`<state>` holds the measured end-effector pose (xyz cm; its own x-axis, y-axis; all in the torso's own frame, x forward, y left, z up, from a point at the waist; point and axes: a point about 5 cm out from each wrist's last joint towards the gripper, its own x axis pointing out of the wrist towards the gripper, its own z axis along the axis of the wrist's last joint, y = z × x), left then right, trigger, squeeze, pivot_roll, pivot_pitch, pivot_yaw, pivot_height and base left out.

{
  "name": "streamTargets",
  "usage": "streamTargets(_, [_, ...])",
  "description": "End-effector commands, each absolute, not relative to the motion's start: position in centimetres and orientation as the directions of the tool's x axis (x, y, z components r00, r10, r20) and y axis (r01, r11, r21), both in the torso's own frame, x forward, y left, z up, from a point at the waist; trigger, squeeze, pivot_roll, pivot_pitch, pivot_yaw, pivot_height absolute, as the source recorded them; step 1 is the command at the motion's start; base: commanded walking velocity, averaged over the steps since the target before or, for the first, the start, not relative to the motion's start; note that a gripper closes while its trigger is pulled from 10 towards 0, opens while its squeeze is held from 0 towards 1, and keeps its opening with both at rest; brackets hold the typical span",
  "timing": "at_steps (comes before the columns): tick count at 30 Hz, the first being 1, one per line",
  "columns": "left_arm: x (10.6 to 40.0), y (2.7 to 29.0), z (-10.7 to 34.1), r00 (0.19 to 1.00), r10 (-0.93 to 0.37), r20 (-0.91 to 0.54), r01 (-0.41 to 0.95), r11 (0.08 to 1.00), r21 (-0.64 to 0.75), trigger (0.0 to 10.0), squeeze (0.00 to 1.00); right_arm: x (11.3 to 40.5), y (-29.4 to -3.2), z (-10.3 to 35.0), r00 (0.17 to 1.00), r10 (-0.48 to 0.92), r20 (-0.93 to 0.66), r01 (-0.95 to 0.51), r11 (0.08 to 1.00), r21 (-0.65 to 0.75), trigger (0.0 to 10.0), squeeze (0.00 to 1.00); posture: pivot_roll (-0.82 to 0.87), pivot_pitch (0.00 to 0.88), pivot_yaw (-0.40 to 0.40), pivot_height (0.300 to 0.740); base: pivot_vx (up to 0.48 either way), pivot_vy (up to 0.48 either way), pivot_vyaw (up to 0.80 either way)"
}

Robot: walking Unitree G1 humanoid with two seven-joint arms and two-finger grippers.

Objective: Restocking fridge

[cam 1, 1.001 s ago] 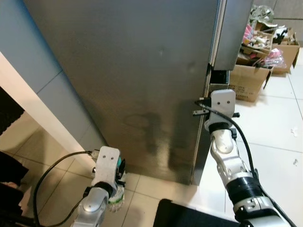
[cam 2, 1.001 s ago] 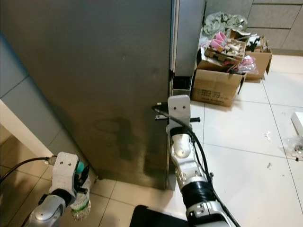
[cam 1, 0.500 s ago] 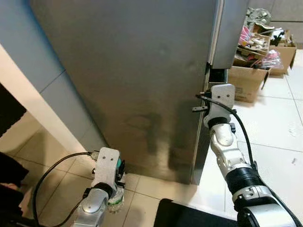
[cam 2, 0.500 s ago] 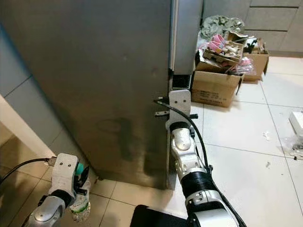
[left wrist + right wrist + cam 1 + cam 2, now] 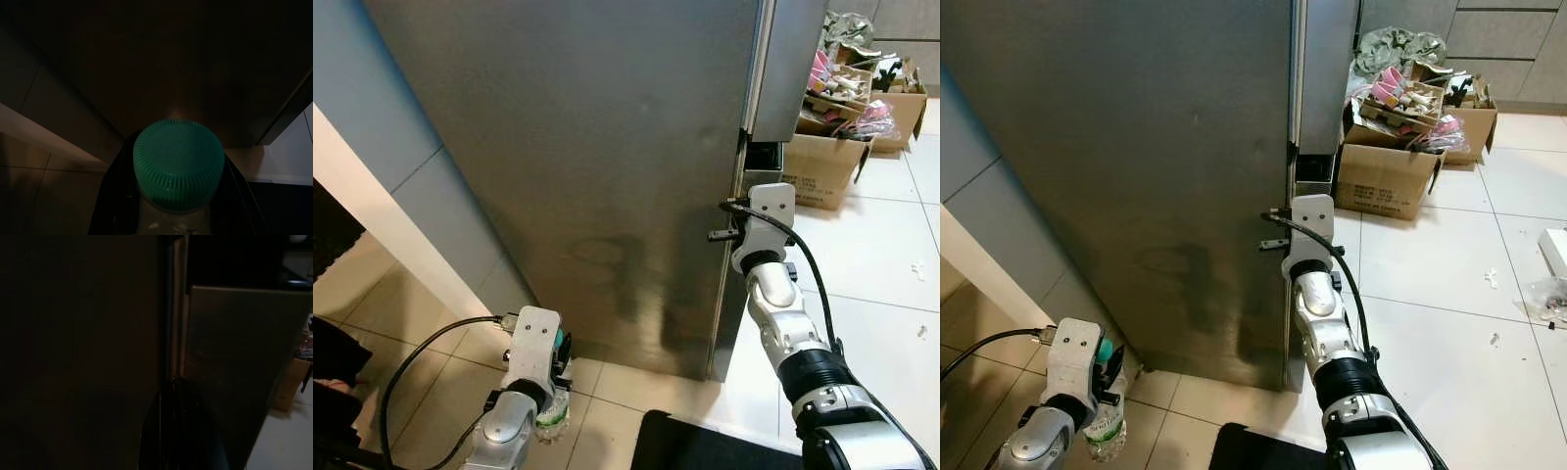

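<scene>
The fridge (image 5: pixel 607 166) takes up most of what I see: a big steel door, closed, its top cut off by the frame, with a narrow dark seam (image 5: pixel 741 176) down its right edge where a second steel panel (image 5: pixel 790 59) begins. To the left a grey wall (image 5: pixel 401 166) and a pale ledge (image 5: pixel 382 211) crowd in, leaving me only a wedge of beige tile. To the right the white floor (image 5: pixel 891 255) is wide open up to the boxes (image 5: pixel 847 117) of clutter, which sit well apart from the arm.

My right arm (image 5: pixel 781 323) reaches up to the seam, and the right gripper (image 5: pixel 177 421) is at the door edge. From the head cameras the wrist block hides the fingers. In the right wrist view I can just make out dark fingers lying close together, tips at the seam, but it is too dark for me to tell whether they are parted or pinched on anything.

My left arm hangs low near the fridge's bottom left corner. The left gripper (image 5: pixel 178 196) is closed around a clear bottle (image 5: pixel 1107 431); its green cap (image 5: pixel 178 164) stands between the two black fingers (image 5: pixel 115 196), and the body below is mostly cut off. The bottle sits just above the tile, near the door's bottom edge.

A black shape (image 5: pixel 705 446) at the bottom edge is cut off; I can't identify it.
</scene>
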<state>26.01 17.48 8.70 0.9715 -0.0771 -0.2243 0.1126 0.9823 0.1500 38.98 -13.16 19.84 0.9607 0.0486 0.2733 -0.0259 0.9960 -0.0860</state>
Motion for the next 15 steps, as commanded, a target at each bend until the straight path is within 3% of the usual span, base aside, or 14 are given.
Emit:
streamTargets(1, [25.6,17.9,8.4,0.968,-0.059,-0.242,0.098,0.983,0.156,10.0,0.00,39.3,-13.7,20.1,0.963,0.019,0.268,0.003,0.997,-0.080,10.0,0.00,-0.05,0.224,0.115,0.740,0.000,0.000,0.00])
streamTargets(7, [25.6,17.9,8.4,0.969,-0.058,-0.242,0.098,0.983,0.156,10.0,0.00,39.5,-14.5,20.1,0.968,-0.007,0.249,0.025,0.997,-0.069,10.0,0.00,-0.05,0.224,0.114,0.740,0.000,0.000,0.00])
streamTargets(12, [25.7,18.0,8.5,0.969,-0.055,-0.240,0.095,0.983,0.157,10.0,0.00,40.0,-17.3,20.3,0.970,-0.121,0.212,0.133,0.990,-0.044,10.0,0.00,-0.05,0.222,0.116,0.740,0.000,0.000,0.00])
streamTargets(13, [25.7,18.1,8.5,0.969,-0.055,-0.240,0.095,0.983,0.157,10.0,0.00,40.0,-17.6,20.5,0.967,-0.131,0.216,0.144,0.988,-0.046,10.0,0.80,-0.05,0.223,0.116,0.740,0.000,0.000,0.00])
streamTargets(14, [25.7,18.1,8.5,0.969,-0.055,-0.240,0.095,0.983,0.157,10.0,0.00,40.0,-17.6,20.5,0.967,-0.131,0.216,0.144,0.988,-0.046,10.0,0.80,-0.05,0.223,0.116,0.740,0.000,0.000,0.00])
streamTargets(15, [25.7,18.1,8.5,0.969,-0.055,-0.241,0.095,0.983,0.158,10.0,0.00,40.1,-17.7,20.6,0.966,-0.135,0.220,0.147,0.988,-0.040,10.0,1.00,-0.05,0.223,0.116,0.740,0.000,0.000,0.00])
